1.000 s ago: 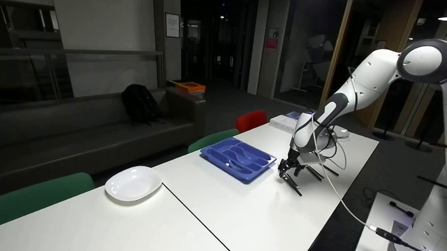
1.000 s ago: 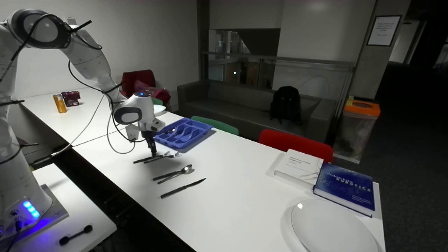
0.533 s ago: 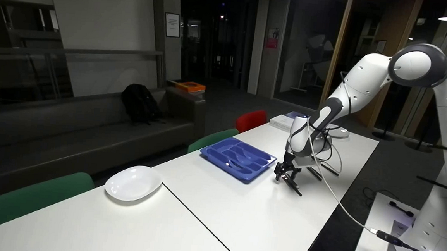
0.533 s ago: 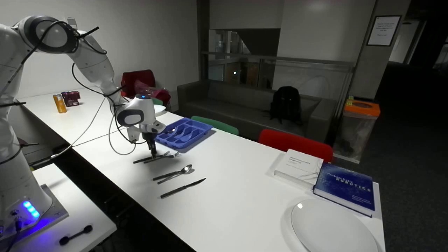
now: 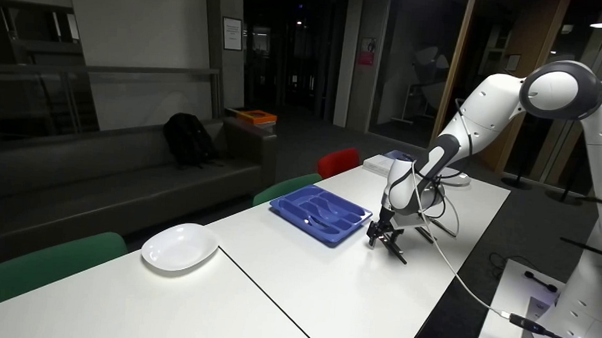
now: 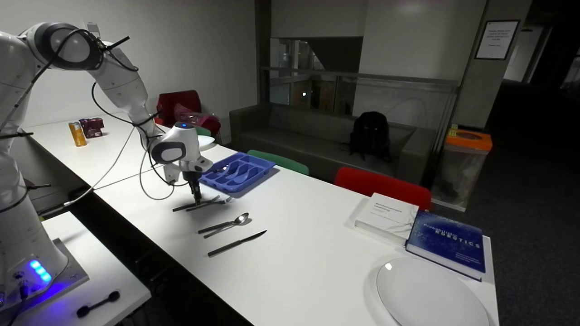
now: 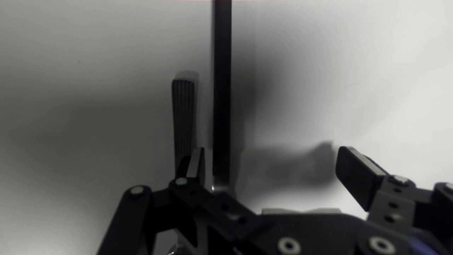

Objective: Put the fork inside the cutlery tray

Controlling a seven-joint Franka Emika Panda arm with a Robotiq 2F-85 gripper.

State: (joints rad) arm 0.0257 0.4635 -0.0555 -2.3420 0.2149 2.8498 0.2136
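Forks [image 6: 212, 203], 2, black-handled: lying side by side on white table [image 6: 294, 249], outside blue cutlery tray [image 5: 297, 222] and near it. Gripper [image 7: 271, 150]: low over the forks, fingers [image 7: 357, 173] spread apart; in the wrist view, 1 dark handle [image 7: 222, 88] lies between them, close to 1 finger; the other handle runs outside the span, partly hidden by that finger. Spoon [image 6: 223, 225] and knife [image 6: 238, 243]: on the table, apart from the forks.

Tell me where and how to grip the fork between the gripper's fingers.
Grip the fork's black handle, probably near the metal neck, from above, closing the fingers across its width: it is slim, straight and runs between them. The neighbouring handle lies close, so exclude it.
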